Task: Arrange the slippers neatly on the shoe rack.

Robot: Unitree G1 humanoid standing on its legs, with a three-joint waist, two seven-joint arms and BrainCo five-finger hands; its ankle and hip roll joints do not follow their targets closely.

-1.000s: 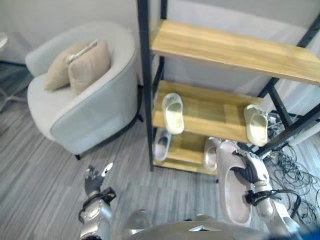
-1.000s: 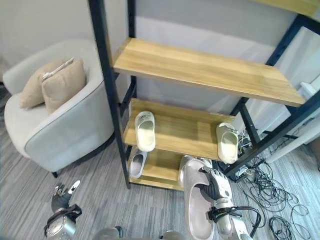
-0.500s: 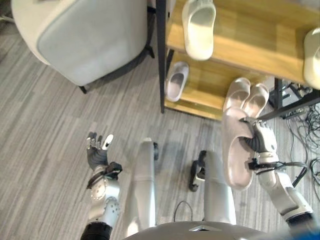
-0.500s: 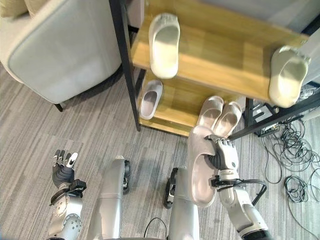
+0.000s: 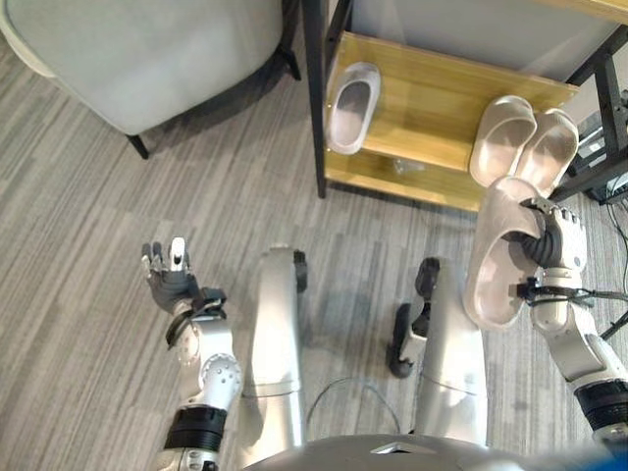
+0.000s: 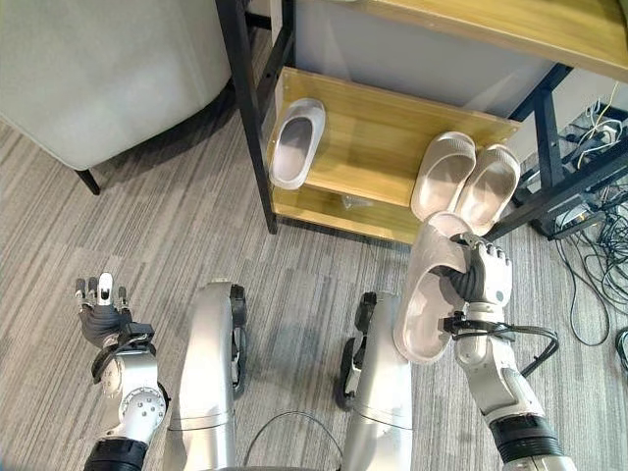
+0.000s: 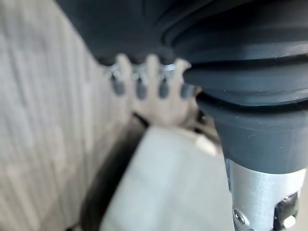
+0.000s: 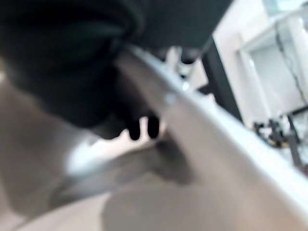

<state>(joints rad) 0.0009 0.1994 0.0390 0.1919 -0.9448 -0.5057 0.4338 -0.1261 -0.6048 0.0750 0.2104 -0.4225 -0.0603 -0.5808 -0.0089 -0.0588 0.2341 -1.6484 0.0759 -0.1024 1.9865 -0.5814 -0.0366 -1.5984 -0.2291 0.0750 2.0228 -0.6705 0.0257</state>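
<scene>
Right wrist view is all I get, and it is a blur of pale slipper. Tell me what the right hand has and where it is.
Observer: The right hand is shut on a beige slipper, held over the floor just in front of the shoe rack.
Operator: Report what is already on the bottom shelf.
Observer: A matching pair of beige slippers lies side by side at its right end, directly beyond the held one, and a single grey slipper lies at the left end.
Operator: Now the left hand.
Observer: The left hand is open and holds nothing, raised over the floor on the robot's left.
</scene>
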